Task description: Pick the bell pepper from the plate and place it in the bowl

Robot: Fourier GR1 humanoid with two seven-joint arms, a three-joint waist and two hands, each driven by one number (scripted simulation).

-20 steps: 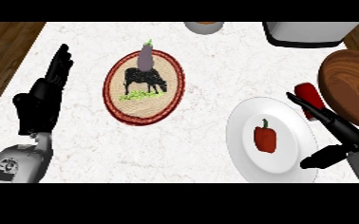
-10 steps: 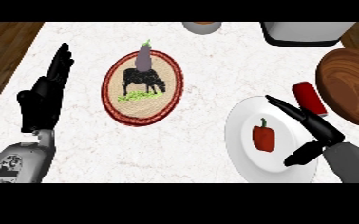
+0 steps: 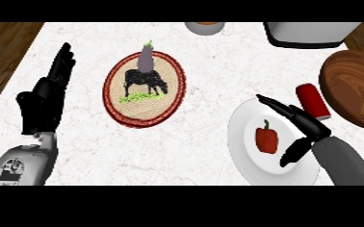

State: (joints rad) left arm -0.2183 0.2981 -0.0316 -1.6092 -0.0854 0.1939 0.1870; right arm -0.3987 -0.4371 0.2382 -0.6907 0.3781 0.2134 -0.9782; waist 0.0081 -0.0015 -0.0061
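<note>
The small red bell pepper with a dark green stem [image 3: 266, 139] lies on the round white plate [image 3: 249, 161], in the gap between the spread fingers and thumb of the black right hand [image 3: 307, 130], just to the hand's left. That hand is open and holds nothing; whether a fingertip already touches the pepper is hard to judge from this steep view.

The pepper looks smooth and rounded, so closing fingers could push it sideways across the glossy plate rather than trap it. The red cylindrical can [image 3: 313, 101] stands just beyond the fingers, close enough that a swing toward the dark brown wooden bowl [image 3: 344, 89], further out to the hand's right, might knock it.

Well off to the hand's left sit a round woven mat with a red rim [image 3: 144, 89] bearing a cow picture, and a purple eggplant [image 3: 146, 58]. The left hand [image 3: 44, 101] is held open, fingers up, above the white speckled counter [image 3: 213, 72].
</note>
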